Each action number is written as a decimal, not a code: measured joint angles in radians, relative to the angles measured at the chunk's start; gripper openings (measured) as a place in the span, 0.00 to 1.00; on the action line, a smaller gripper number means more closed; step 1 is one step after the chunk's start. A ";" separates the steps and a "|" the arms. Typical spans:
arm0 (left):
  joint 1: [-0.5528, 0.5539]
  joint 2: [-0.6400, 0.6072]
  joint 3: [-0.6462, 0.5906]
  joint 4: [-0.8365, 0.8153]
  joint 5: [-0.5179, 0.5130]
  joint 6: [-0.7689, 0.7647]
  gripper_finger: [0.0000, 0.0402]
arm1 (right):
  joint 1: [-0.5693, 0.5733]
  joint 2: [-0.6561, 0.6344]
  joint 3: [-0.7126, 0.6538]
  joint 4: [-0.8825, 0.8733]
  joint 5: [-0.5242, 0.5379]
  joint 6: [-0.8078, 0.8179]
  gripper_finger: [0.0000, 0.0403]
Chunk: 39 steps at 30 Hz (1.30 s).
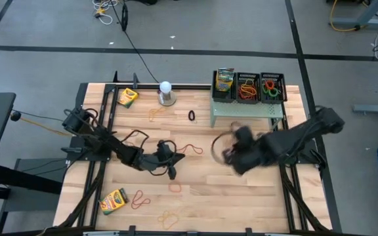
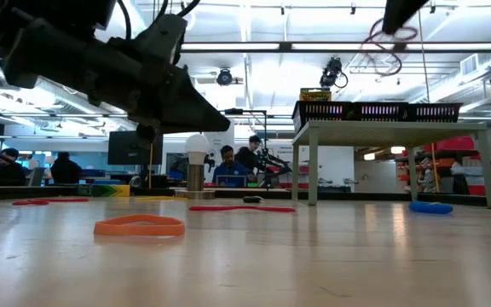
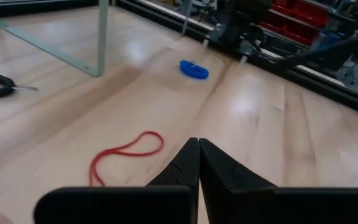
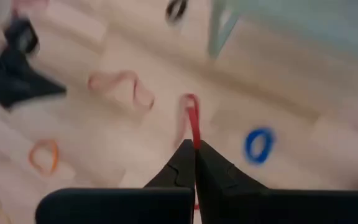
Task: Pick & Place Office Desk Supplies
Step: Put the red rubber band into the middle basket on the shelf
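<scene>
The red rubber band (image 4: 193,121) is pinched by one end in the right hand (image 4: 194,149), lifted above the counter (image 1: 241,196) near the pale green riser (image 1: 248,108); it hangs as a light, floppy, narrow loop, its long axis running straight out from the fingertips. Such a thin band will likely sag and swing, so a firm pinch across both strands suits it. The left hand (image 3: 199,149), closed and empty, hovers mid-counter over another red band (image 3: 126,152).
</scene>
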<state>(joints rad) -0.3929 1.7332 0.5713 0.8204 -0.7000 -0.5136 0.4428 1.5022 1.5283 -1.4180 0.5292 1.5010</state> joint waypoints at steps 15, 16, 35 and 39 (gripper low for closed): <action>0.092 0.000 0.001 0.071 -0.099 0.001 0.03 | -0.758 -0.233 0.036 -0.034 0.145 -0.787 0.01; 0.094 0.000 0.001 0.071 -0.119 0.006 0.03 | -0.814 -0.232 0.036 0.005 0.122 -0.853 0.01; 0.182 -0.007 0.000 0.092 0.097 0.021 0.01 | -1.140 -0.029 0.036 0.133 -0.142 -1.086 0.01; 0.216 -0.008 0.000 0.177 0.326 0.077 0.01 | -1.140 0.027 0.036 0.123 -0.167 -1.005 0.01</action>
<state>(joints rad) -0.1770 1.7248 0.5713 0.9978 -0.3738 -0.4364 -0.6975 1.5292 1.5639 -1.2953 0.3623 0.4961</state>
